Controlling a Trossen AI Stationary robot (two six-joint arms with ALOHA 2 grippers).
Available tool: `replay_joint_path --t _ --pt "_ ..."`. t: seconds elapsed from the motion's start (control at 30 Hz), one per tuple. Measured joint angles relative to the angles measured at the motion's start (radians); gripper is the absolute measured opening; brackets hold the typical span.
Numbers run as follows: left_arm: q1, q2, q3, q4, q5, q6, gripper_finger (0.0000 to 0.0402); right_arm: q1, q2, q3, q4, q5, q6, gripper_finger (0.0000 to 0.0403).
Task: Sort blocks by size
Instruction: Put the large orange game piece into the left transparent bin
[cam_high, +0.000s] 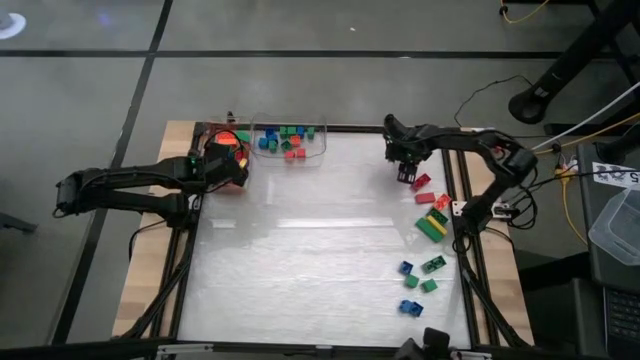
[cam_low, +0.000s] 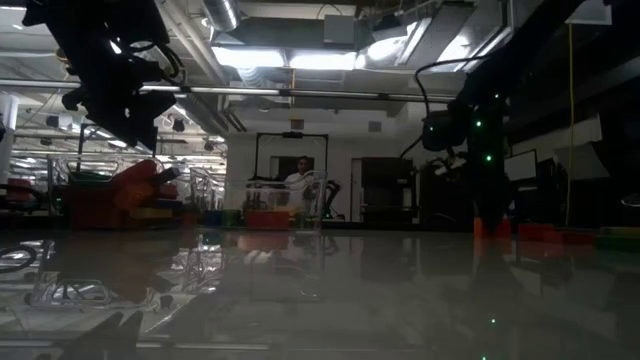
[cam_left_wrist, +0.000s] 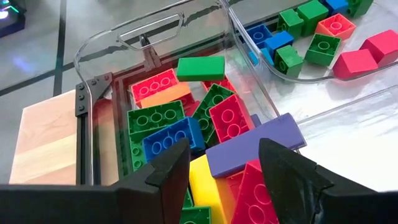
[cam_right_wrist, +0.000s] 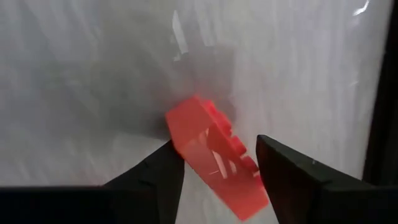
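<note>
The right hand (cam_right_wrist: 214, 168), fingers apart, straddles a long red studded plastic brick (cam_right_wrist: 214, 158) lying diagonally on the desk (cam_high: 300, 260). The left hand (cam_left_wrist: 224, 171) hovers apart over the brick-filled clear bin (cam_left_wrist: 106, 87).

Dark grey floor (cam_high: 300, 30) with black seam lines around the surface (cam_high: 300, 250), which is glossy white with wooden edge strips (cam_high: 140, 290). Cables (cam_high: 590, 130) trail over the floor on the right, yellow and white ones. Low view: big indoor hall, bright ceiling light panels (cam_low: 300, 58), exposed pipes (cam_low: 225, 15) overhead, dark doorway frame (cam_low: 292, 170) far back, a person (cam_low: 300, 178) standing there.
</note>
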Motion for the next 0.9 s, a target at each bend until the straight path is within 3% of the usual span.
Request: replay_joint_path --t 0.23,0.37,0.57,0.77,0.9 --pt "-0.001 0.000 0.000 0.105 0.000 0.007 0.0178 0.001 0.021 0.001 0.018 -0.029 0.041 0.0092" --pt "-0.004 0.000 0.000 0.173 0.002 0.042 0.0178 0.002 0.019 0.002 0.048 -0.119 0.116 0.0089" --pt "-0.024 0.000 0.000 0.281 0.072 0.104 0.0178 0.068 0.018 0.002 0.160 -0.341 0.195 0.0095" --pt "-0.074 0.008 0.000 0.420 0.169 0.166 0.0178 0.198 0.025 -0.002 0.425 -0.551 0.273 0.0107" --pt "-0.124 0.042 0.000 0.515 0.227 0.207 0.0178 0.292 0.025 -0.002 0.651 -0.595 0.320 0.0091"
